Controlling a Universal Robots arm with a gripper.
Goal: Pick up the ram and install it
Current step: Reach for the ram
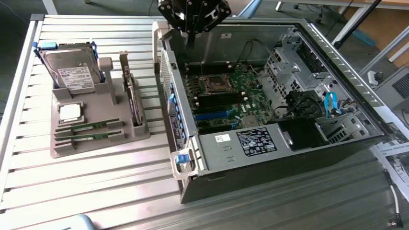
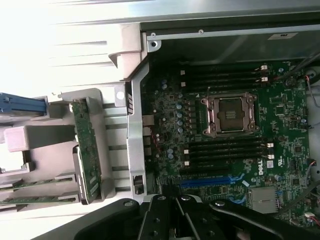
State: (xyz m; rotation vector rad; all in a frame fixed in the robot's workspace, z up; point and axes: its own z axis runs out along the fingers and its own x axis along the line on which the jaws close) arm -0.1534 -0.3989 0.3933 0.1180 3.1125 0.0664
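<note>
Two green ram sticks lie in slots at the front of a grey holder on the exterior view's left; the wrist view shows them edge-on. My gripper hangs above the back edge of the open computer case, well away from the ram. Its fingers are shut together with nothing between them. Below it lies the motherboard with black memory slots empty beside the open processor socket.
The holder also carries a hard drive, a square silver processor and an upright wider card. Inside the case are drive cages, cables and a power supply. The slatted metal table stretches in front.
</note>
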